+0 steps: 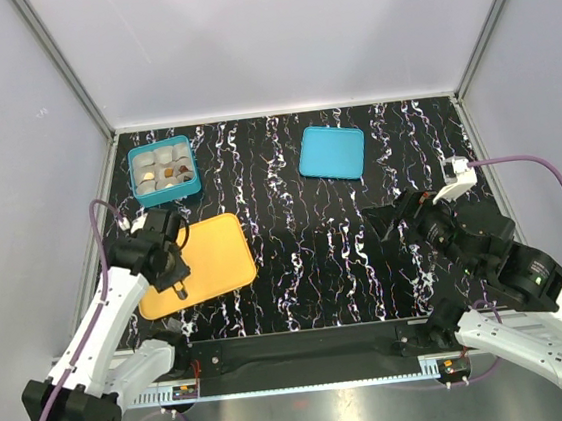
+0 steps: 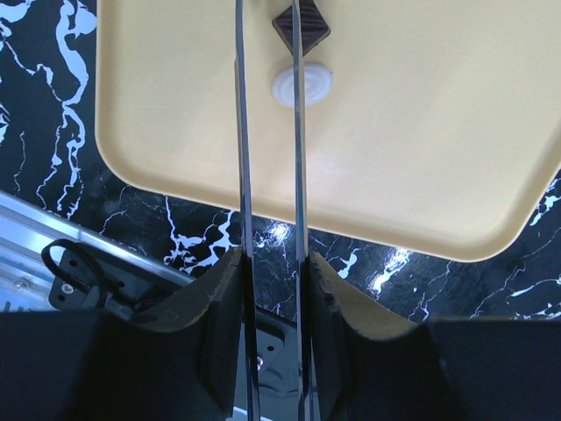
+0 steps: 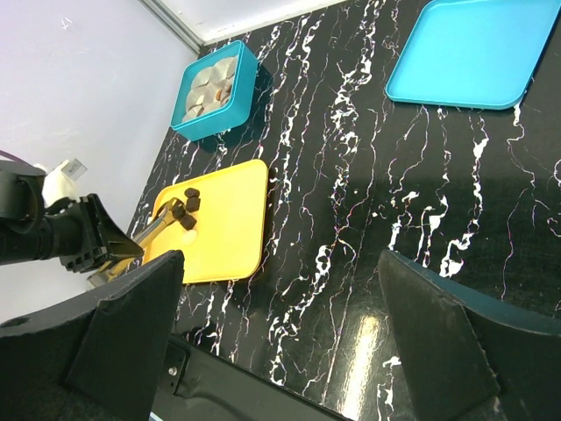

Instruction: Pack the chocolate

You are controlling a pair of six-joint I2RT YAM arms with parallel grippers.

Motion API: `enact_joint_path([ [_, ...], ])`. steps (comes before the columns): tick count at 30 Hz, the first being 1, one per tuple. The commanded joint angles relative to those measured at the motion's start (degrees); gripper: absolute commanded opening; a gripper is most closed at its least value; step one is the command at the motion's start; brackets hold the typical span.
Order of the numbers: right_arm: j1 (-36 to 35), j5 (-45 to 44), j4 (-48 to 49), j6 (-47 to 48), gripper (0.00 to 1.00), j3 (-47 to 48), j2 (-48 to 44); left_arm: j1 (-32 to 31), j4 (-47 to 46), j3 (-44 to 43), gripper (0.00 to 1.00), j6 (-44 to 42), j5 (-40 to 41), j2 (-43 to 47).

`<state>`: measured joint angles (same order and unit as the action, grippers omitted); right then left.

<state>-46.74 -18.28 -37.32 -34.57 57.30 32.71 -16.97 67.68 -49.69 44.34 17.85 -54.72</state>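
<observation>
Top external view: the table (image 1: pixel 346 254) is closed in by grey walls at the top, left and right of the frame. The box (image 1: pixel 135 181) sits in the upper left, near the left wall. The lid (image 1: pixel 331 152) lies flat at upper centre, well apart from it. The tray (image 1: pixel 220 252) lies at lower left, just below the box and tilted; its lower left corner is near the table's bottom edge. From the tray's right edge across to the right arm, the middle of the table is bare.

Some chocolate (image 1: pixel 182 167) fills the box's compartments, cream and brown. More lies loose on the tray; the right wrist view shows dark pieces (image 3: pixel 191 198) in a cluster near the tray's left edge.

The left arm rises from the lower left corner, bends at the elbow and hangs its wrist over the tray's left part. The left gripper (image 1: pixel 180 279) points down onto the tray. In the left wrist view its thin blades stand narrowly parted and parallel, with a piece of chocolate held between their tips. The right blade crosses a white piece (image 2: pixel 282 86) and a dark piece (image 2: pixel 314 26); its tips run off the top of the frame.

The right arm is folded at the lower right. The right gripper (image 3: pixel 280 333) is spread wide and empty over bare table, well below the lid.
</observation>
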Motion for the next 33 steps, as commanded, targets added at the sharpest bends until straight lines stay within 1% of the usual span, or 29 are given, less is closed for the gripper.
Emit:
enact_joint_path([
  [1, 0.2, 0.7, 1.5, -0.7, 1.00, 1.0, 0.5, 0.3, 1.6, -4.3, 0.33, -1.4, 1.4, 2.1],
  [12, 0.2, 0.9, 1.5, -1.1, 1.00, 1.2, 1.2, 0.3, 3.9, -10.1, 0.31, -2.5, 1.1, 3.2],
  [16, 0.2, 1.0, 1.6, -0.9, 1.00, 1.7, 1.8, 0.3, 0.8, -14.1, 0.30, -5.0, 1.0, 2.5],
  [21, 0.2, 1.3, 1.7, -0.2, 1.00, 2.3, 3.2, 0.3, -2.9, -23.8, 0.31, -9.0, 2.8, -4.3],
  [26, 0.2, 1.1, 1.4, 0.3, 1.00, 3.1, 4.8, 0.5, -6.8, -30.8, 0.30, -12.9, 8.3, -14.2],
  [28, 0.2, 0.5, 1.1, 0.5, 1.00, 3.4, 5.1, 1.1, -8.6, -33.4, 0.30, -14.3, 8.7, -18.0],
  [33, 0.2, -1.0, -0.1, 1.0, 0.99, 4.1, 5.6, 5.4, -11.9, -38.7, 0.30, -17.4, 6.1, -24.5],
])
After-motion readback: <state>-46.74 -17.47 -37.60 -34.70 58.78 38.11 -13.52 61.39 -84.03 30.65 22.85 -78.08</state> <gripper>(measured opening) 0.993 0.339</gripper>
